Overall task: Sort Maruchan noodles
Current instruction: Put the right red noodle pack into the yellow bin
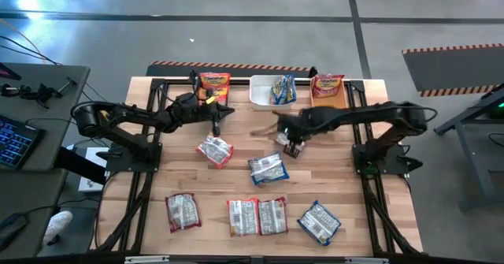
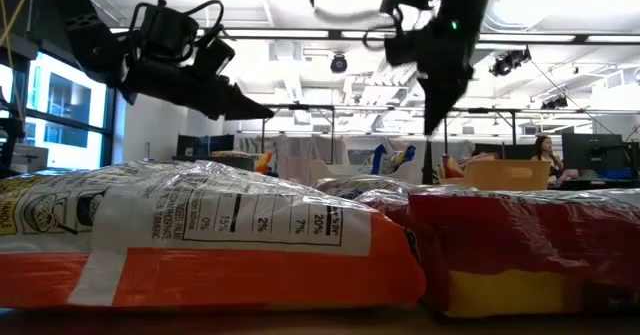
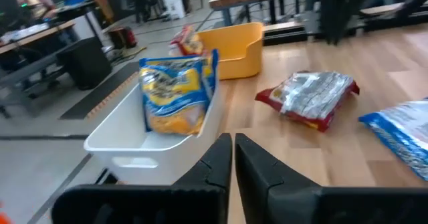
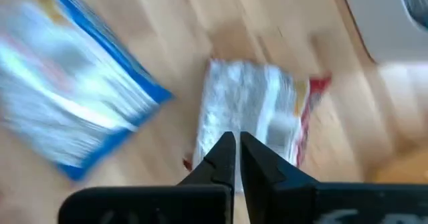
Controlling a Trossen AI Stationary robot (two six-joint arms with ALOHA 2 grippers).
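Several Maruchan packets lie flat, silvery backs up, on the wooden table (image 1: 339, 177). A red-edged one (image 4: 251, 110) lies under my right gripper (image 4: 236, 149), which is shut, points down and hangs above it (image 2: 432, 125). A blue packet (image 1: 268, 168) lies beside it, and another red-edged one (image 1: 214, 150) sits near my left gripper (image 1: 216, 128). That gripper is shut (image 3: 233, 147), raised and empty. More packets (image 1: 243, 217) form a row near the front edge. Two blue packets stand in the white bin (image 3: 120, 144).
Bins line the far edge: the white bin (image 1: 260, 94) in the middle, the orange bin (image 1: 329, 98) holding a red packet to its right, and an orange packet (image 1: 214, 83) to its left. Desks and a keyboard stand left of the table.
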